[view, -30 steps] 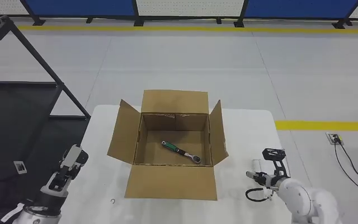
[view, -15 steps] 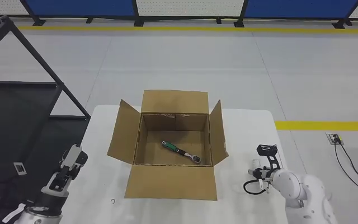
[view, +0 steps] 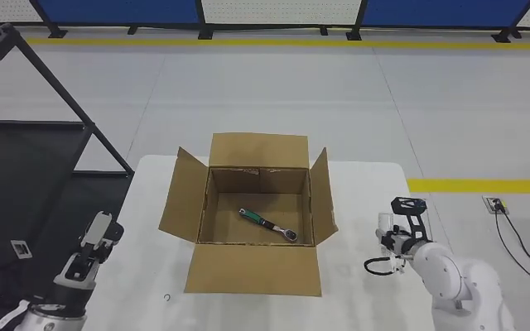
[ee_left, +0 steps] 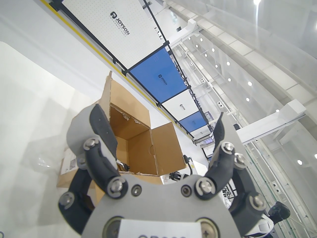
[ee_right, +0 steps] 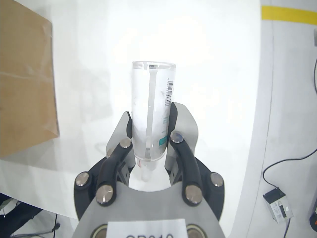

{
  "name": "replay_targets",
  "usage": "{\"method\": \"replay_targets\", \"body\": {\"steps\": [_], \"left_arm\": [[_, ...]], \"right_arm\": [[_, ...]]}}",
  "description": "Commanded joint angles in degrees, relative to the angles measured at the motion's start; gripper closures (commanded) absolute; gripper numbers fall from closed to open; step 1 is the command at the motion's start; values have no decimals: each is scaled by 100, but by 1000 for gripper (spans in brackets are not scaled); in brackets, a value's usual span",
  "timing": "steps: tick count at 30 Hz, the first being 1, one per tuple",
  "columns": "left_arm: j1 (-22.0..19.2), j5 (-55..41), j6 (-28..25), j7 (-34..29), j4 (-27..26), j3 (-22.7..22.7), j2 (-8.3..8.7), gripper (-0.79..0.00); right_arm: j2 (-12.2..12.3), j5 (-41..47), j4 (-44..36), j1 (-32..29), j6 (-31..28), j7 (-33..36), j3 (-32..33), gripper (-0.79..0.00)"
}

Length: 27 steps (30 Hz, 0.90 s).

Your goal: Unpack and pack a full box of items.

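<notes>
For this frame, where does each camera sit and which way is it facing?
Top view: above the arms, looking down at the white table, open brown cardboard box and green-handled ratchet wrench inside; both arms show, left tool and right tool.
Left wrist view: on the left wrist, tilted up past the open left tool at the box and hall ceiling.
Right wrist view: on the right wrist, looking down at the table; right tool shut on a clear plastic bottle.
Shared: the box appears in all three.

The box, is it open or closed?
Open. All four flaps of the box are spread outward, and you can look straight down inside, where a wrench lies on the bottom.
</notes>
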Motion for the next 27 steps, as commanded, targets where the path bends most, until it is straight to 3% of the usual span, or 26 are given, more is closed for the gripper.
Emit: {"method": "replay_targets", "body": {"steps": [1, 7, 14, 20, 27], "left_arm": [[-15, -48, -4, 23, 26, -35, -1, -785], [-3, -284, -59, 162, 107, -223, -12, -785], [100, -515, -140, 243, 237, -508, -25, -785], [183, -673, -212, 284, 290, -656, -39, -785], [211, -754, -251, 250, 354, -772, -44, -785]], "right_arm": [[-2, -146, -693, -44, 7, -88, -181, 0], [-4, -1142, -2078, 178, -67, -114, -1015, 0], [-102, -2212, -2375, 1221, -551, 186, -2659, 0], [-323, -1364, -1443, 2570, -1015, 543, -3600, 0], [-726, -23, 944, 4148, -1123, 784, -4552, 0]]}}
